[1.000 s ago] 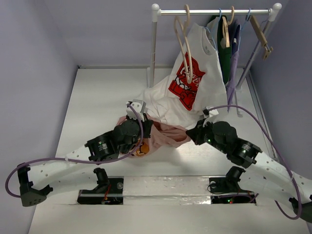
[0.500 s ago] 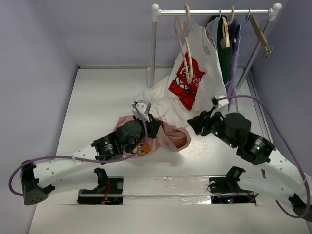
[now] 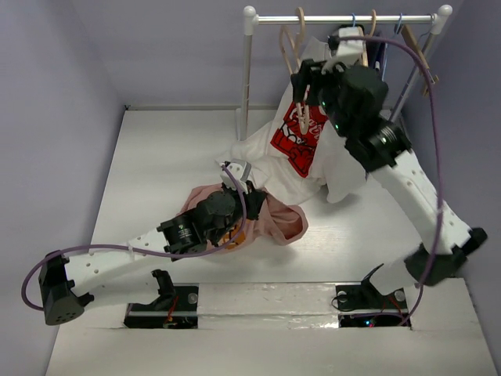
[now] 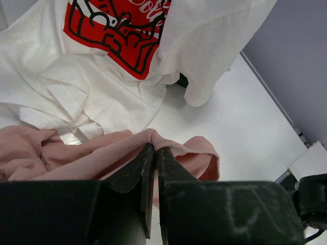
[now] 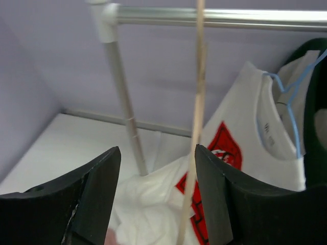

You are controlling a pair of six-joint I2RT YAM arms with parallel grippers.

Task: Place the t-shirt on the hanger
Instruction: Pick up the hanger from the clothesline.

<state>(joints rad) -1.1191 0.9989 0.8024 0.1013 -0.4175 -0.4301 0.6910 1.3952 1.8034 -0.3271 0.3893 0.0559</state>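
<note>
1. Two arms are in view. The left arm (image 3: pixel 117 254) reaches low across the white surface (image 3: pixel 156 149), and the right arm (image 3: pixel 407 172) is raised to the clothes rail (image 3: pixel 344 18).
2. There are two t-shirts, one pink and one white.
3. The pink t-shirt (image 4: pixel 51 153) lies crumpled on the surface near the middle, just in front of the rack. Its far side lies against the white one's pooled cloth.
4. The left jaws are pinched tight on a rolled edge of the pink t-shirt, with the fabric caught between them.
5. The white t-shirt (image 3: pixel 333 157), which has a red print, hangs from the rail on one thin blue hanger (image 5: pixel 295 132). Its lower part is spread on the surface.
6. The right jaws stand wide apart and hold nothing.
7. One cream hanger (image 5: pixel 196 102) hangs from the rail and is seen edge-on. It passes between the two fingers (image 5: pixel 87 204), nearer the one on the right of the wrist view. Whether it touches that finger cannot be told.
8. One dark green garment (image 5: pixel 317 102) hangs just beyond the white t-shirt.
9. The right arm hides part of the rail from above, so the full number of hangers cannot be counted.
</note>
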